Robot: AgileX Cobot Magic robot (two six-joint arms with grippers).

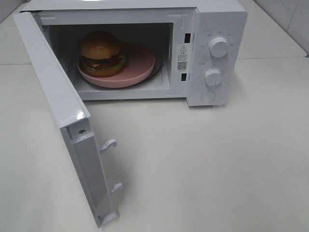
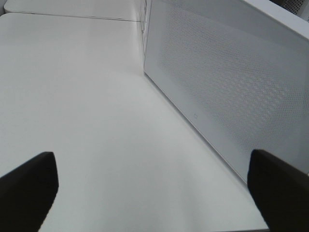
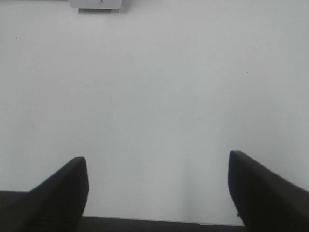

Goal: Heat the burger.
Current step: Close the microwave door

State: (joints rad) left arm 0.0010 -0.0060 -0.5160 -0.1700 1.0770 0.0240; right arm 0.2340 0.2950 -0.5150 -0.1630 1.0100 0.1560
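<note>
Burger: tall round burger [image 1: 101,52] with a glossy golden bun, upper left of the high view, on a round pink plate [image 1: 141,65] inside the white microwave oven [image 1: 219,17].
Handling: likely light and soft, with layers apt to slide; safer moved by the plate's rim.
Left gripper [image 2: 152,166]: spread wide, empty.
Right gripper [image 3: 157,169]: parted, empty, over the white table [image 3: 159,87].
In the way: the white microwave door [image 1: 50,92], swung out at lower left.

Microwave [image 1: 227,21] top cut off; plate [image 1: 140,65] partly behind burger [image 1: 101,53]; sticker [image 1: 182,57] text unreadable.
</note>
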